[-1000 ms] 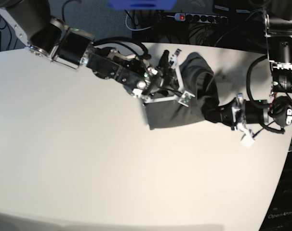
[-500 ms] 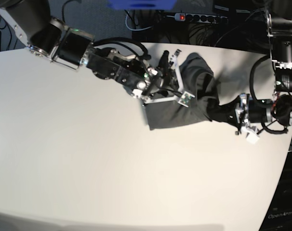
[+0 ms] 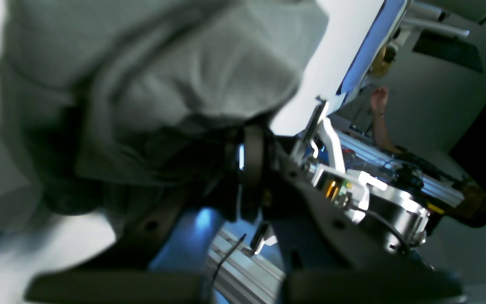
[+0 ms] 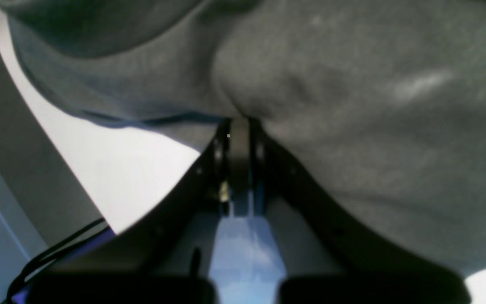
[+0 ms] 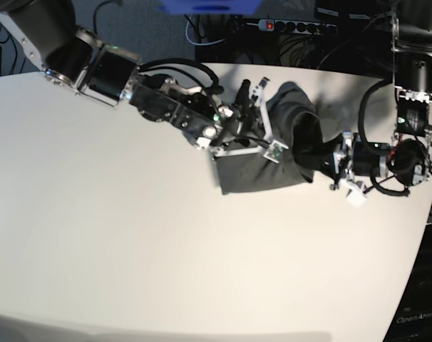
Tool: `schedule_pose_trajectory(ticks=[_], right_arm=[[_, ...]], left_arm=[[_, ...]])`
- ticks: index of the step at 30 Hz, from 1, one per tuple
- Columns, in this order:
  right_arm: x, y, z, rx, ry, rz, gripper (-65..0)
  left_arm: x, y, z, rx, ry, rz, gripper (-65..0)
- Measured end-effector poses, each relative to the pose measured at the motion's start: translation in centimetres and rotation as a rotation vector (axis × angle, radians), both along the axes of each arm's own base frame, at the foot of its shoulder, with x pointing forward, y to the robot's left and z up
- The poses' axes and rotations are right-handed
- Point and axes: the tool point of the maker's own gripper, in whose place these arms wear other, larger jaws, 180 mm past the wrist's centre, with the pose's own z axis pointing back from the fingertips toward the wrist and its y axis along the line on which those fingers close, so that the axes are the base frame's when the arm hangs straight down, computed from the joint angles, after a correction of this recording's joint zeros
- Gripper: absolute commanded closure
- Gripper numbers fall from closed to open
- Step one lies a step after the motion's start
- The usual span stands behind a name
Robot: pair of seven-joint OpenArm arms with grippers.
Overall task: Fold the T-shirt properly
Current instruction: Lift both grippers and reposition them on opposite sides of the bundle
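We see the right end effector point(image 4: 239, 126) clamped tight on a fold of the T-shirt point(image 5: 262, 167), cloth bunched above it. The left end effector point(image 3: 249, 139) pinches the opposite edge. Between them, the T-shirt lies crumpled on the white worktop point(image 5: 130, 235).

The dark olive-grey T-shirt point(image 5: 273, 153) is bunched on the white table point(image 5: 130, 235), gripped from opposite sides by the right gripper point(image 5: 255, 132) and left gripper point(image 5: 323, 155).
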Motion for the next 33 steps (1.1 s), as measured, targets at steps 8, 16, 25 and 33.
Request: schedule_pose_trajectory(ticks=[8,16,25,33], right_arm=[[0.1,0.1,0.1,0.007,-0.005,-0.002,-0.1],[1.6,-0.6,0.4,0.018,0.004,-0.068,-0.1],[1.9,-1.0,0.4,0.014,0.0,-0.081,-0.1],[1.9,-0.9,0.5,0.014,-0.003,-0.079,-0.1]], left_arm=[[-0.1,0.4,-0.2,0.008,0.005,0.007,-1.8],[-1.0,2.7,-2.3,0.155,0.041,-0.001,-1.8],[-1.2,1.2,-4.4,0.234,0.049,-0.035,-1.8],[-0.5,0.4,-5.4,0.316,0.041,-0.053,-1.8]])
